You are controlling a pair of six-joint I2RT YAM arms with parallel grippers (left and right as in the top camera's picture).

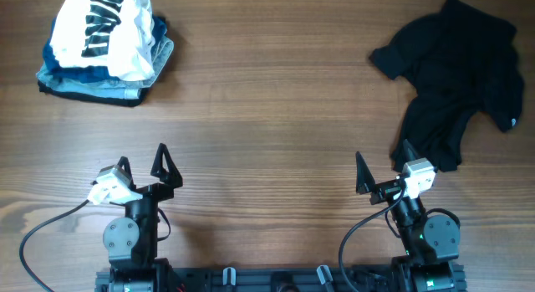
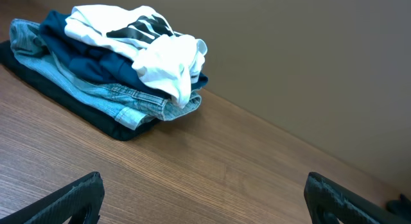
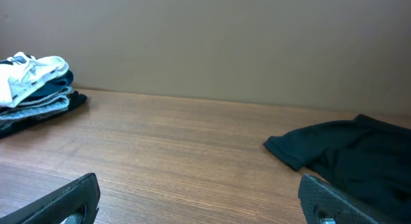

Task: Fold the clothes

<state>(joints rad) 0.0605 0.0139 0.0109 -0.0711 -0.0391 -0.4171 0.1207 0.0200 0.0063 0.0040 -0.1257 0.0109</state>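
Observation:
The clothes (image 1: 458,74), a black T-shirt, lie crumpled at the table's far right, a small white label near the right edge; in the right wrist view the clothes (image 3: 350,156) show ahead on the right. My right gripper (image 1: 383,161) stands open near the front edge, its right finger close to the shirt's lower hem, nothing between the fingers. In its own view the right gripper (image 3: 199,192) frames bare wood. My left gripper (image 1: 142,160) is open at the front left, empty, far from the shirt; in the left wrist view the left gripper (image 2: 204,190) spans bare table.
A pile of other garments (image 1: 104,45) sits at the far left corner: a white piece with black lettering on top of blue and denim pieces; the same pile (image 2: 112,63) shows in the left wrist view. A plain wall rises behind the table's far edge (image 3: 212,101).

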